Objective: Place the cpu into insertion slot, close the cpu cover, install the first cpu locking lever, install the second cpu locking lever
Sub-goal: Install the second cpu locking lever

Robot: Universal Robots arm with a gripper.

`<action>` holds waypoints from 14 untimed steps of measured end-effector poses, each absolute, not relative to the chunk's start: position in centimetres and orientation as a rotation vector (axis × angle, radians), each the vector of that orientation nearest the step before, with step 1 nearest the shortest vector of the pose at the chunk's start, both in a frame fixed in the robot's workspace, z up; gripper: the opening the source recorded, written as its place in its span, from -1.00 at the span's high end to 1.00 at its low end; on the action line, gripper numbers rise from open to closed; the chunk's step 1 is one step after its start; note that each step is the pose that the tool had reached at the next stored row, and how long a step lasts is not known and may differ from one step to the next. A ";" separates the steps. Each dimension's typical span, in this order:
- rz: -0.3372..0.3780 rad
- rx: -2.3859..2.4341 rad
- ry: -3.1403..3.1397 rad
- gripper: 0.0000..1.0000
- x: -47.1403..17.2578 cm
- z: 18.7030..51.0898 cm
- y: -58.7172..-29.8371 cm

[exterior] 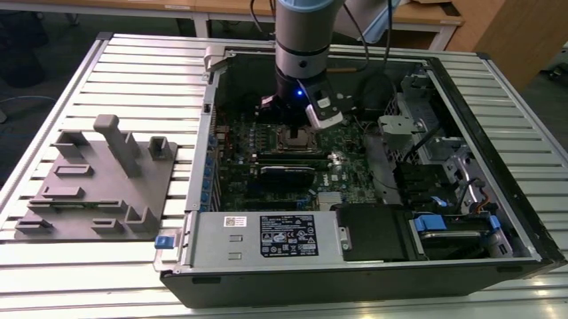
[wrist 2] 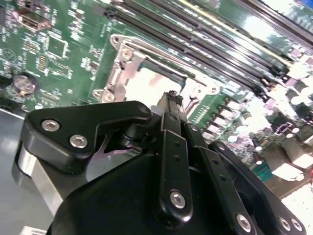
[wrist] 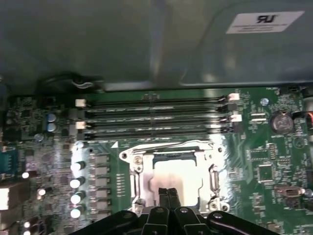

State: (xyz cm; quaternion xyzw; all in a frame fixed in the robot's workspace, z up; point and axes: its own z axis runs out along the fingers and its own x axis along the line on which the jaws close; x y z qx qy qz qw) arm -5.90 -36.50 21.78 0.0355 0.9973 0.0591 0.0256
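Note:
The cpu (wrist: 178,177) lies flat in the insertion slot (wrist: 137,183), its pale metal top showing bright in both wrist views (wrist 2: 146,85). A silver frame, the cpu cover (wrist: 168,152), lies flat around the chip. My gripper (wrist: 168,193) hangs just over the near edge of the chip with its two thin black fingers pressed together, shut, and nothing visible between them. In the second wrist view the fingertips (wrist 2: 171,100) end right above the chip. In the exterior view the gripper (exterior: 297,125) stands upright over the socket (exterior: 299,139) inside the open computer case.
Long black memory slots (wrist: 154,115) run beside the socket. A long black card (exterior: 286,174) lies in front of it. The power supply (exterior: 266,234), drive cage (exterior: 443,166) and case walls (exterior: 213,113) hem in the board. A grey fixture plate (exterior: 98,179) stands at the exterior view's left.

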 end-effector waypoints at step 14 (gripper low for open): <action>0.153 0.109 3.084 0.80 -5.1 22.1 -36.2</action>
